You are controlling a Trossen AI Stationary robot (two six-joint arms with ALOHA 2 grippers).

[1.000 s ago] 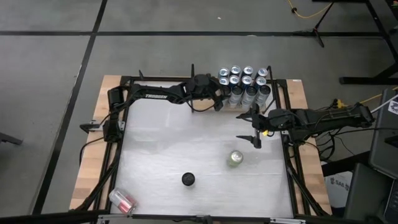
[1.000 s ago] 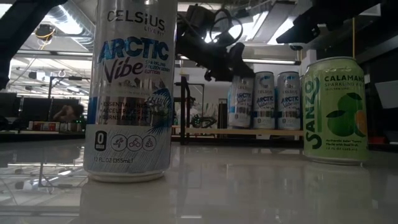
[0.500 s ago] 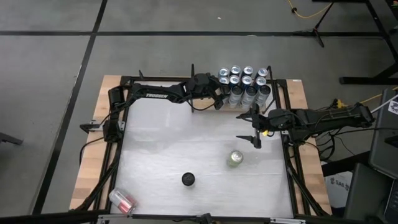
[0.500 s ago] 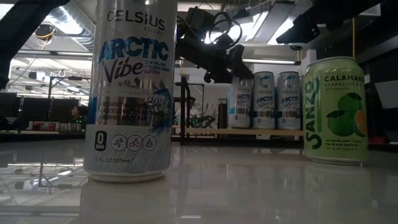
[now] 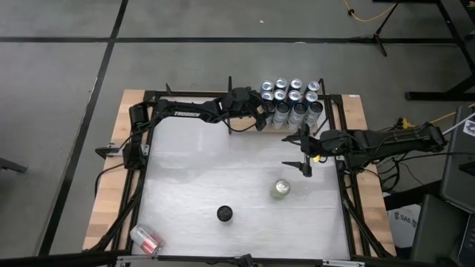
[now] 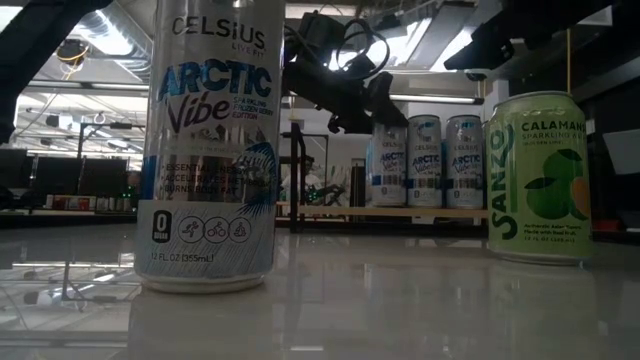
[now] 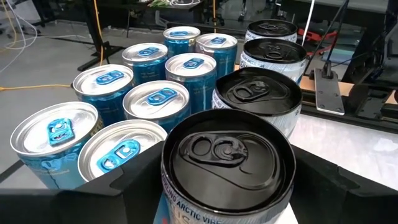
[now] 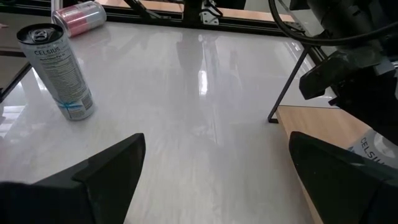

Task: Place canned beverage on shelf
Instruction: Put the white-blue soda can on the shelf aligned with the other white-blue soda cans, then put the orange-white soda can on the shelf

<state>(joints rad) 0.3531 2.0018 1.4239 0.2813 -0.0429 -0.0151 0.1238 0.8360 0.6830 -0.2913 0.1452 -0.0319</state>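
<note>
The shelf [image 6: 330, 211] stands at the table's far right edge and bears several cans [image 5: 295, 100]. My left gripper [image 5: 265, 119] reaches level to the row's near-left end. Its fingers stand open, close on either side of a black-topped Celsius can [image 7: 227, 158] that stands upright on the shelf. My right gripper [image 5: 304, 153] hangs open and holds nothing above the table's right side. A green Sanzo can [image 5: 280, 189] and another Celsius can [image 5: 225, 214] stand upright on the table. My left gripper has one finger [image 7: 134, 180] on each side of the can's upper wall [image 7: 186, 205], coming level from the table's left. The can stands upright on the shelf. Whether the fingers touch the wall I cannot tell.
A pink can [image 5: 145, 239] lies on its side at the table's near left corner. The shelf's thin black upright [image 8: 287, 87] rises beside its board [image 8: 317, 134]. Black frame rails edge the table. The white table top lies between the standing cans and the shelf.
In the low view one finger of my left gripper has moved a little sideways, away from the other. The arm keeps its place. The can between the fingers stands still on the shelf.
</note>
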